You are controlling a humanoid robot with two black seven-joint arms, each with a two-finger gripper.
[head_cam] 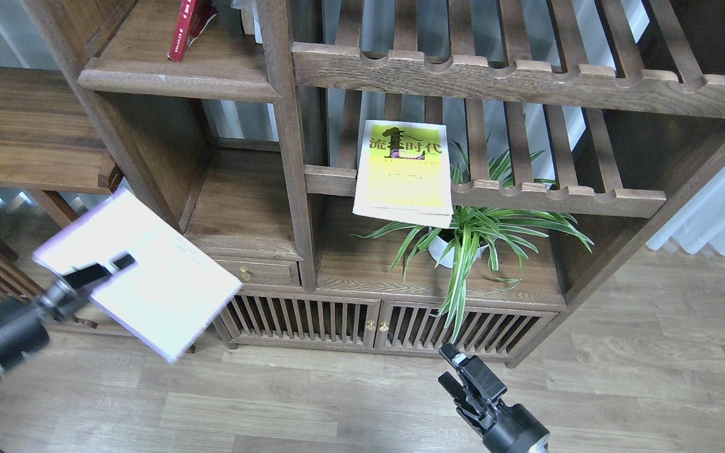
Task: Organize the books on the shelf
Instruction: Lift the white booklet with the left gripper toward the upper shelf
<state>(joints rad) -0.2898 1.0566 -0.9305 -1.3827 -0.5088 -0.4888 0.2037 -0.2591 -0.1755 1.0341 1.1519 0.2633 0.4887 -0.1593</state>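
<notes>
Wooden bookcase (287, 157) ahead; yellow book (403, 173) lies on its rack. My left gripper (107, 267) pinches the white book (148, 277); right gripper (457, 371) spread, empty.

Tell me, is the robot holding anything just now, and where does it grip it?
Its left gripper pinches the white book at the near left edge; the right gripper is empty.

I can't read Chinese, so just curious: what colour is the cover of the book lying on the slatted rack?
Yellow-green, fading paler toward its edges, with dark characters across the top of the book; the head view shows it.
</notes>
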